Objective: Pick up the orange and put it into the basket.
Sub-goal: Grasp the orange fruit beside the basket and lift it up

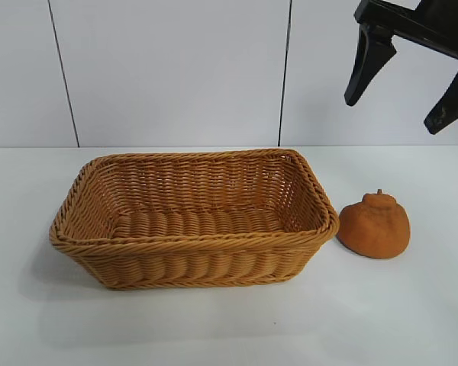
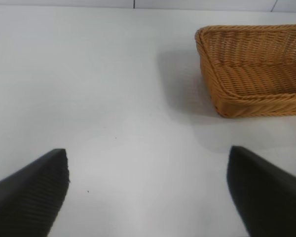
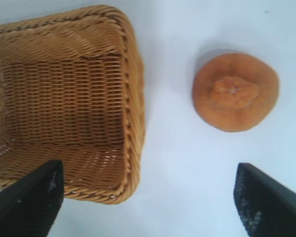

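Right gripper (image 1: 401, 95), fingers spread wide and empty, hangs high above the orange (image 1: 373, 225), which sits on the table just right of the basket (image 1: 191, 240); I judge descent near-vertical, left arm farther off.

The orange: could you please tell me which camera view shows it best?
The right wrist view: it looks straight down on the orange, showing its full outline and top knob. The exterior view shows its side beside the basket. The left wrist view misses it.
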Tool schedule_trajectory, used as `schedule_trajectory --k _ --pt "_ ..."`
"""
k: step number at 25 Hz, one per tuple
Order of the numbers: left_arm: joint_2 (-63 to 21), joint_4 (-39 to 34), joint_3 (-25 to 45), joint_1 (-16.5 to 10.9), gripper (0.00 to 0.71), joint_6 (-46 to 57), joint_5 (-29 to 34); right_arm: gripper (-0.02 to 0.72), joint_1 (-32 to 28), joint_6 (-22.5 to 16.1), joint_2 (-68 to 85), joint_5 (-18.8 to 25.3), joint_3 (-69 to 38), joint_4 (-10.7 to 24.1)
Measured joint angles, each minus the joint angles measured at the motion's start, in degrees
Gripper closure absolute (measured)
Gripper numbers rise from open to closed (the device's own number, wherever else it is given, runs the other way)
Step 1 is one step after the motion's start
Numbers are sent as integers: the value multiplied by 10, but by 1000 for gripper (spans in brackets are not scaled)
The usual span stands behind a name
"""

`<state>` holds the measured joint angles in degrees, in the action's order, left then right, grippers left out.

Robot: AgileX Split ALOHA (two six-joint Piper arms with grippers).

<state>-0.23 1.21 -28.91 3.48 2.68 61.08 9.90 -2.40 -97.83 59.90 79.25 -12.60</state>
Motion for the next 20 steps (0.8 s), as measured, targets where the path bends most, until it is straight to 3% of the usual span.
schedule_trajectory --k 12,20 --pt "0 -1 0 0 90 0 0 63 -38 -10 -150 5 56 14" --pt "0 -1 0 0 90 0 0 63 -38 -10 -250 -43 57 -1"
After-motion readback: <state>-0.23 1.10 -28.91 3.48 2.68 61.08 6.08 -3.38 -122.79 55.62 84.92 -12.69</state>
